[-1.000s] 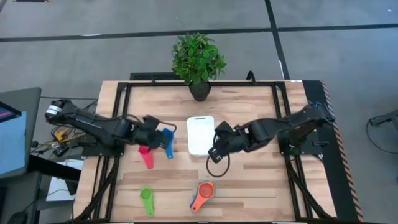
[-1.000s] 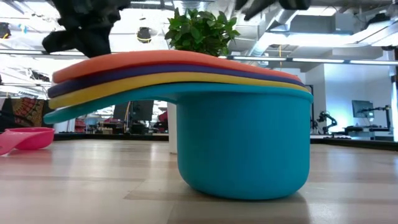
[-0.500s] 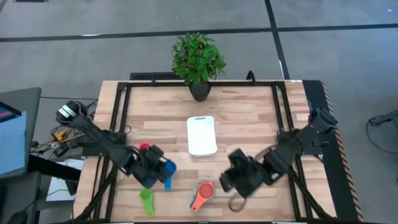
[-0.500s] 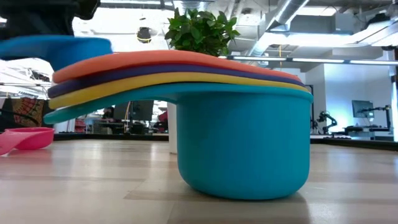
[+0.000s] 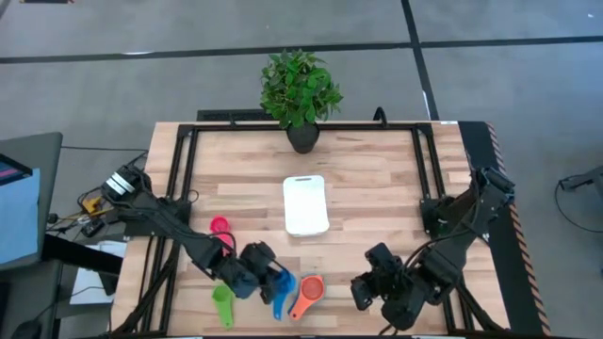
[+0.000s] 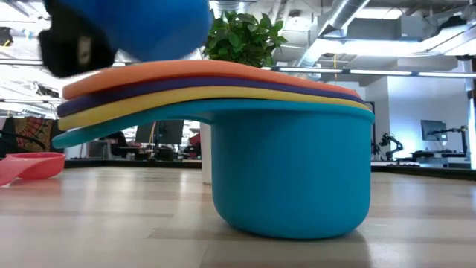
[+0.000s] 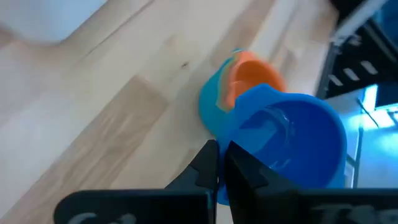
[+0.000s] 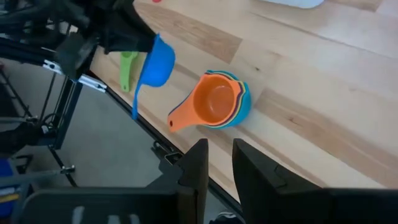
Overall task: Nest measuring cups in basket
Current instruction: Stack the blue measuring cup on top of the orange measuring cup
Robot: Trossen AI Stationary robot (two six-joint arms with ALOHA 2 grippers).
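Observation:
My left gripper (image 5: 268, 281) (image 7: 224, 168) is shut on the blue cup (image 5: 281, 288), which hangs in the air beside a nested stack of cups (image 5: 309, 290) with the red-orange one on top. In the low view the blue cup (image 6: 149, 26) hovers above the stack (image 6: 290, 171), whose teal bottom cup stands on the table. The green cup (image 5: 222, 301) and the pink cup (image 5: 220, 226) lie on the wood. The white basket (image 5: 305, 204) sits mid-table. My right gripper (image 5: 361, 294) (image 8: 221, 171) is mostly shut, right of the stack, holding nothing. My left gripper pinches the blue cup by the rim of its bowl (image 7: 231, 186) between its two fingers. It comes slanting down from the table's left. The cup is lifted clear and tipped on its side, and its handle (image 8: 137, 102) points toward the near edge.
A potted plant (image 5: 301, 89) stands at the far edge behind the basket. Black frame rails (image 5: 179, 179) run along the table's left and right sides. Bare wood lies between the basket and the stack.
My left gripper has carried the blue cup from beside the pink cup toward the near edge and rightward, up to the stack. My right gripper has drawn back from the basket toward the near edge and to the right.

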